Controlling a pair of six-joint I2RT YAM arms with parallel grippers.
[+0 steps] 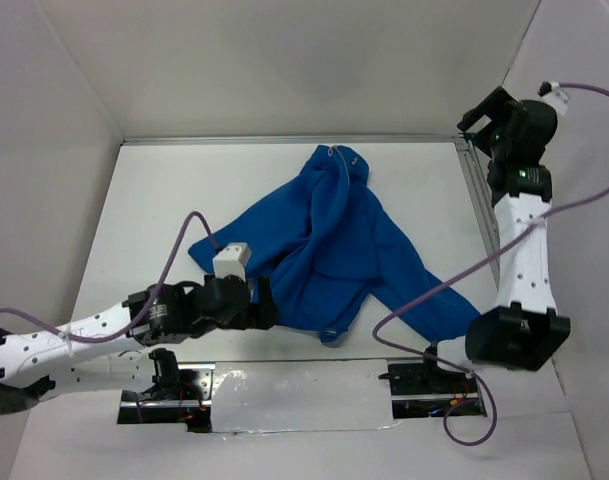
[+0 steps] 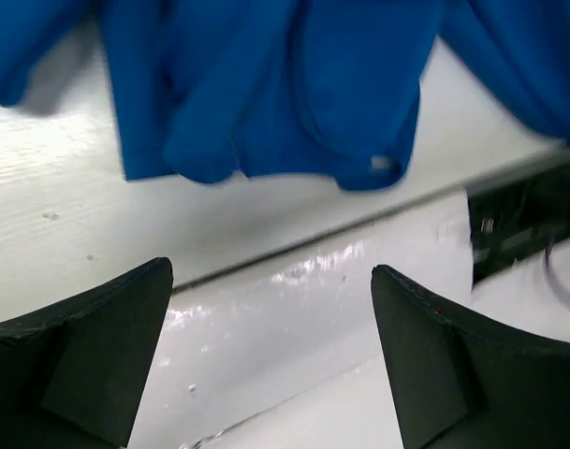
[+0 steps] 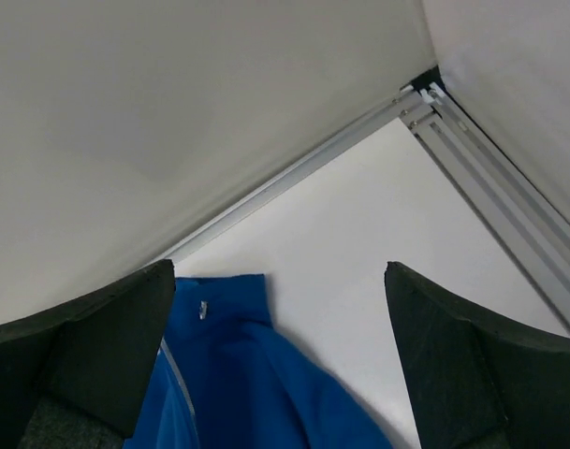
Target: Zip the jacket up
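The blue jacket (image 1: pixel 334 240) lies crumpled in the middle of the table, collar toward the back wall, one sleeve out to the left and one to the front right. My left gripper (image 1: pixel 267 302) is open and empty, raised over the jacket's front-left hem. In the left wrist view (image 2: pixel 270 271) the hem (image 2: pixel 294 112) hangs just beyond the fingertips, apart from them. My right gripper (image 1: pixel 472 125) is open and empty, raised near the back right corner. In the right wrist view (image 3: pixel 280 271) the collar (image 3: pixel 219 309) and a light zipper line (image 3: pixel 175 379) show below.
White walls enclose the table on three sides. A metal rail (image 1: pixel 479 200) runs along the right edge and another along the back. Shiny tape (image 1: pixel 294 390) covers the front edge between the arm bases. A purple cable (image 1: pixel 424 295) crosses the jacket's right sleeve.
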